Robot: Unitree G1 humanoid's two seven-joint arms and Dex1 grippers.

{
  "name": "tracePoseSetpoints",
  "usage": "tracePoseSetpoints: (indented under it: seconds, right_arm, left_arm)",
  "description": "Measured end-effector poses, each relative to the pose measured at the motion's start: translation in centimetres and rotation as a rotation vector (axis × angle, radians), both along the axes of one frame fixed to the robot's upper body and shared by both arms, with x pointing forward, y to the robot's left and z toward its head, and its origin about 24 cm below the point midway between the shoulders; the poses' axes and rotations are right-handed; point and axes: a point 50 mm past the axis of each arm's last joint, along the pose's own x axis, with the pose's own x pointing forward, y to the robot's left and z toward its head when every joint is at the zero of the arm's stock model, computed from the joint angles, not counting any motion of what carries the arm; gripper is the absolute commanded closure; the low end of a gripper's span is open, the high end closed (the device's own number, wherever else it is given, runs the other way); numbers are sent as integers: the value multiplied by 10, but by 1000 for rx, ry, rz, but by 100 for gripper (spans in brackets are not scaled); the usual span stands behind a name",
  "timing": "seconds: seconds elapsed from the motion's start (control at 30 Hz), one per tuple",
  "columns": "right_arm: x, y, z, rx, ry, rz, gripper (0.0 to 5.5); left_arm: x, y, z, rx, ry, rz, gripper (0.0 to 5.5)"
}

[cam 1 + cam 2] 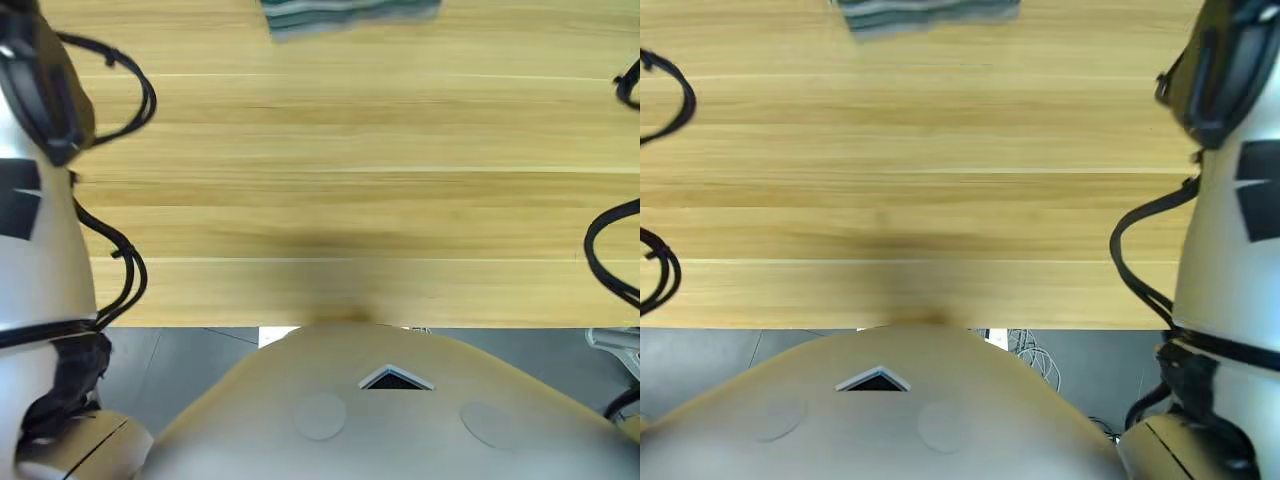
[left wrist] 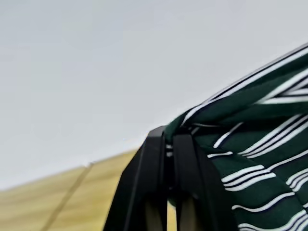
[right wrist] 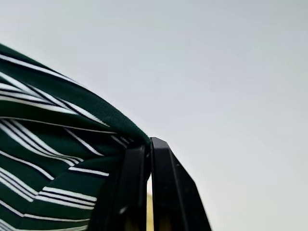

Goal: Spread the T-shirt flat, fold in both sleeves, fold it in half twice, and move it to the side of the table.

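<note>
T-shirt: dark green with thin white stripes. From the head it shows as a narrow strip at the far middle of the table, cut off by the top edge. Cannot tell whether that strip rests on the wood or hangs just above it.
left gripper: two black fingers pressed together on a bunched edge of the shirt. Cloth comes out of the pinch and drapes away to one side.
right gripper: same story, black fingers closed tight on a fold of the striped cloth. The fabric falls away from the tips in loose layers.
grip points: one on each side of the garment. How far apart they are cannot be told.
left arm: at the left edge of the head view, running forward out of the top.
right arm: mirrored at the right edge.
table: light wood planks, grain running left to right. A sliver shows under the left claw too.
backdrop: plain pale grey behind both claws.
</note>
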Motion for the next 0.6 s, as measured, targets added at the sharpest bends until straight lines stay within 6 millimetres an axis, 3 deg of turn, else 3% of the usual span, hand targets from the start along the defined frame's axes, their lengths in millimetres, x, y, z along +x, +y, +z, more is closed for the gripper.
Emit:
tracePoseSetpoints:
  seconds: [0.07,0.17,0.27,0.43,0.6]
  right_arm:
    - [0,-4,-1,4,7,-14,547]
    - [3,-7,-11,-10,43,-23,547]
    - [8,-12,-33,-36,112,-33,547]
    - [11,-23,-56,-30,184,-48,547]
    - [13,-32,-91,-32,280,-43,547]
  left_arm:
    - [-3,2,10,13,-35,8,550]
    - [-1,4,3,8,-7,16,550]
    - [2,-3,-5,37,26,0,550]
    - [8,-7,-35,83,127,-39,550]
    - [11,-9,-76,148,260,-95,550]
